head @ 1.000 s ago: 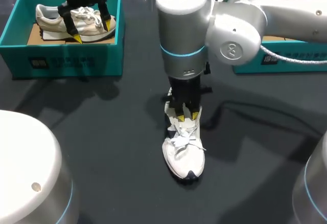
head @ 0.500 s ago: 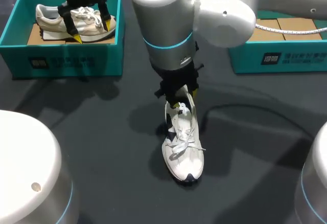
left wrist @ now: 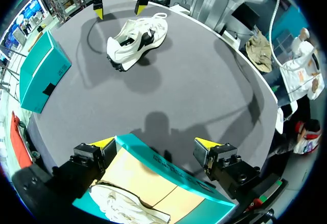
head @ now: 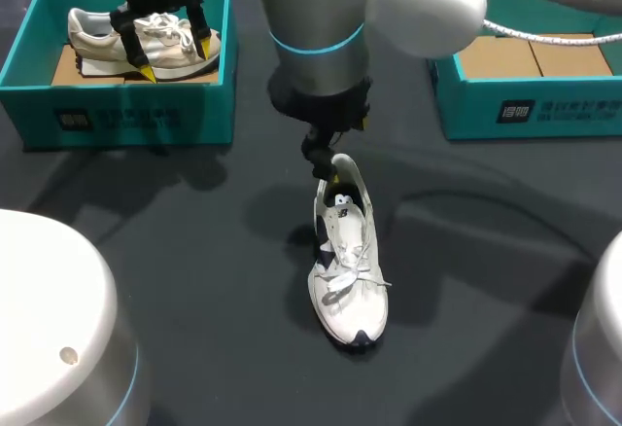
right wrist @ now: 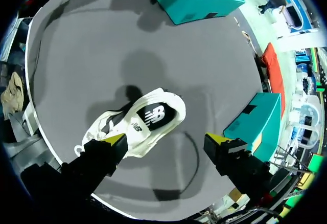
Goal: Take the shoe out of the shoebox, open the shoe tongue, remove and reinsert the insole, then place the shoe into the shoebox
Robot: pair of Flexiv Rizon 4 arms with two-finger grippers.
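Head view is showing the dark table (head: 194, 251), with the right arm (head: 321, 27) coming in past the middle and pointing straight down. A teal shoebox (head: 126, 115) is sitting at the far left, holding a second shoe (head: 97, 42). The white shoe (head: 348, 270) is standing on its sole mid-table, outside any box. The right end effector (right wrist: 164, 141) is hanging just above its heel opening, fingers apart, gripping nothing. The left end effector (head: 175, 61) is hovering over the second shoe, fingers likewise spread.
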